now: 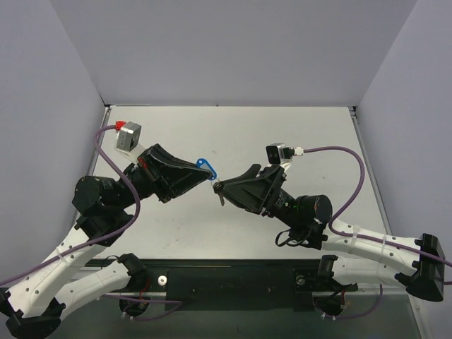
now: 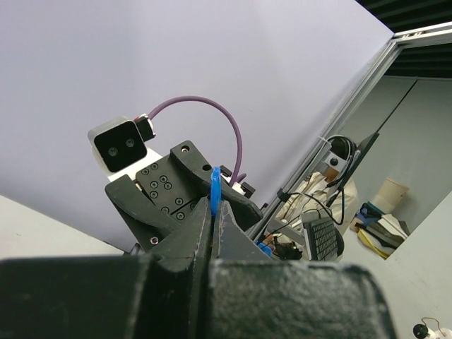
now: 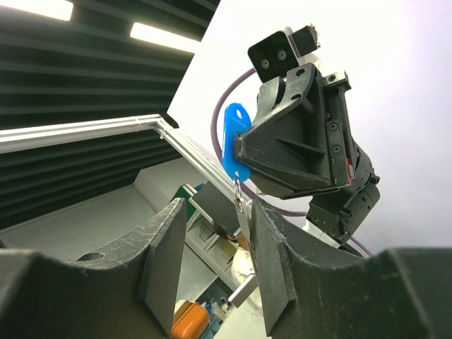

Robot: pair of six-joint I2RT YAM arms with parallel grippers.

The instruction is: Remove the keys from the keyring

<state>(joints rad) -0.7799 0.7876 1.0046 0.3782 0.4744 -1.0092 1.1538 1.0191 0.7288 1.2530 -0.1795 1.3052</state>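
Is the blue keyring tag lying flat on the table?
No, the blue keyring tag is clamped in the left tool, up in mid-air.

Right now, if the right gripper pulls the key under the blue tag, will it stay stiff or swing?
Probably it swings: the key hangs freely from the blue tag by a thin link. Being thin metal, it is likely stiff, light, and may slip in the open right gripper. The tag should stay, pinched in the left gripper.
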